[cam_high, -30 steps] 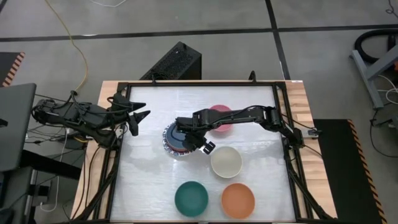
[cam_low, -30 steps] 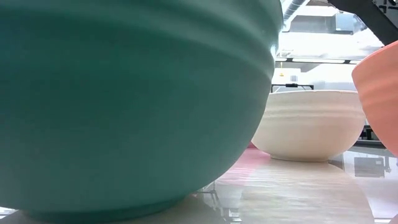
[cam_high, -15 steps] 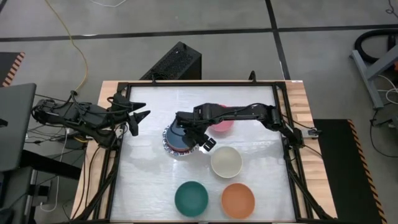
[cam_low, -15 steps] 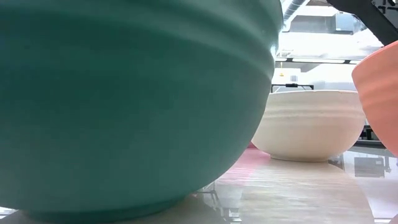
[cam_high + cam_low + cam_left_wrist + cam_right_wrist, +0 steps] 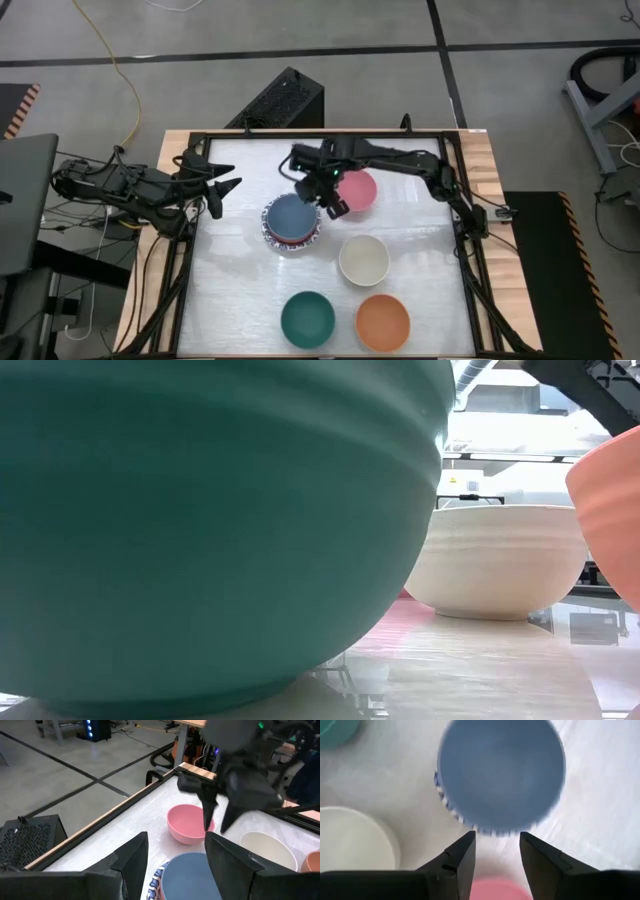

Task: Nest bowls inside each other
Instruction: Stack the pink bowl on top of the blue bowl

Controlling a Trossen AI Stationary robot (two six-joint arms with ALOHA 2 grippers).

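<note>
A stack of nested bowls (image 5: 293,222) stands mid-table. The blue bowl (image 5: 501,775) is on top, with a sliver of red rim and a blue-patterned white rim (image 5: 272,237) below it. My right gripper (image 5: 325,196) hangs open above the table, between the stack and the pink bowl (image 5: 356,190), and touches neither. In the left wrist view its fingers point down in front of the pink bowl (image 5: 189,822). The cream bowl (image 5: 363,260), green bowl (image 5: 307,318) and orange bowl (image 5: 383,322) sit singly on their bases. My left gripper (image 5: 225,190) waits open at the table's left edge.
A black frame (image 5: 455,200) runs around the white table top. The green bowl (image 5: 200,530) fills most of the low view, with the cream bowl (image 5: 500,560) and orange bowl (image 5: 610,510) beside it. Bare table lies at the near left and far left.
My right gripper has risen from the stack and drawn back toward the table's far edge, rolling a little as it went. The blue bowl has stayed on top of the stack, and its whole inside now shows.
</note>
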